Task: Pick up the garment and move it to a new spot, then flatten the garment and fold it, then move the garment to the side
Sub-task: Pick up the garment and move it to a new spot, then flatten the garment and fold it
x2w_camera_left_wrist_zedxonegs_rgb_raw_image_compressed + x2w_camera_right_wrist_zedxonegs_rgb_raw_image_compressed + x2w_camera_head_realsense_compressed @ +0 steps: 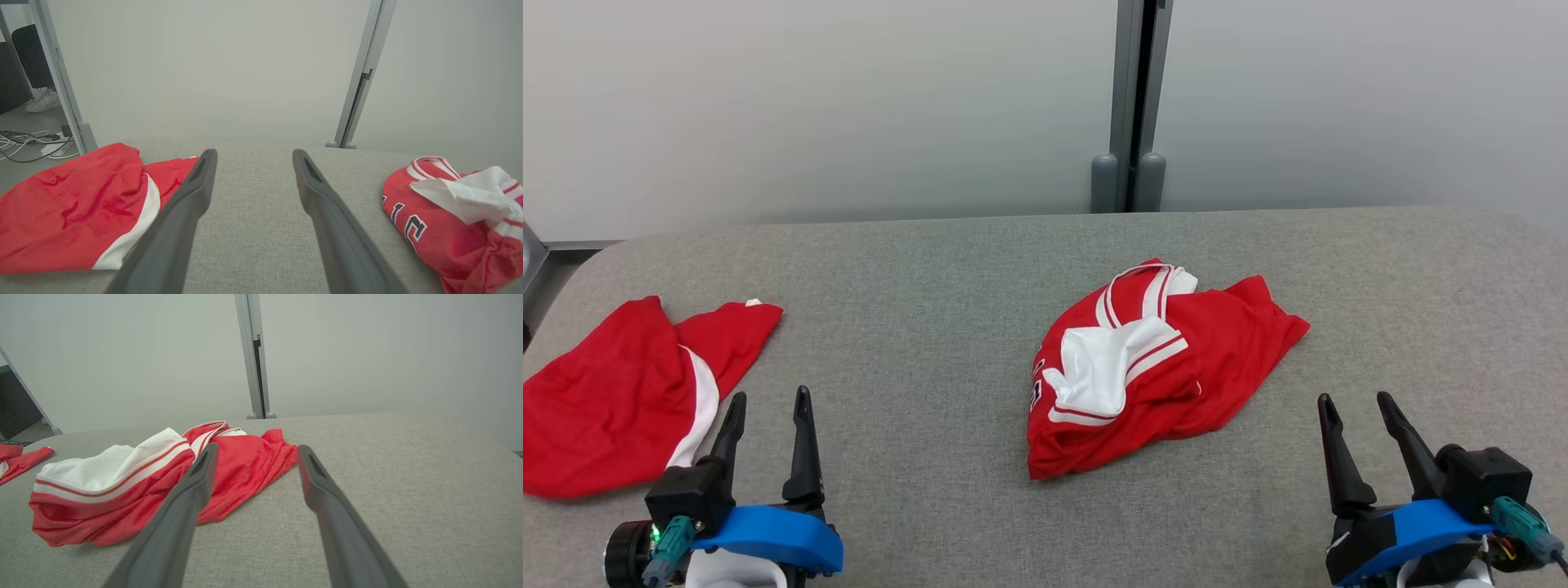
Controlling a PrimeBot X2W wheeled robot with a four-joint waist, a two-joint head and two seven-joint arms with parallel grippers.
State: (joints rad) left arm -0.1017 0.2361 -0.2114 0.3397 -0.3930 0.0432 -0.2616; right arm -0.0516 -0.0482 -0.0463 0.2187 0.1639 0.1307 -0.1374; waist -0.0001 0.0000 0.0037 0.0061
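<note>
A crumpled red garment (1233, 351) with white trim and a white inner panel lies in a heap mid-table, slightly right of centre. It also lies at the right of the left wrist view (429, 222), dark lettering showing, and at the left of the right wrist view (135, 486). My left gripper (769, 396) hovers open near the front left, well left of the heap, nothing between its fingers (192, 192). My right gripper (1356, 399) stands open at the front right, just right of the garment's hem, holding nothing (258, 447).
A second red cloth (605, 400) with a white stripe lies spread at the table's left edge, beside my left gripper (254, 153). The grey fabric-covered table (931, 278) has rounded corners. A pale partition with a grey post (1131, 106) stands behind it.
</note>
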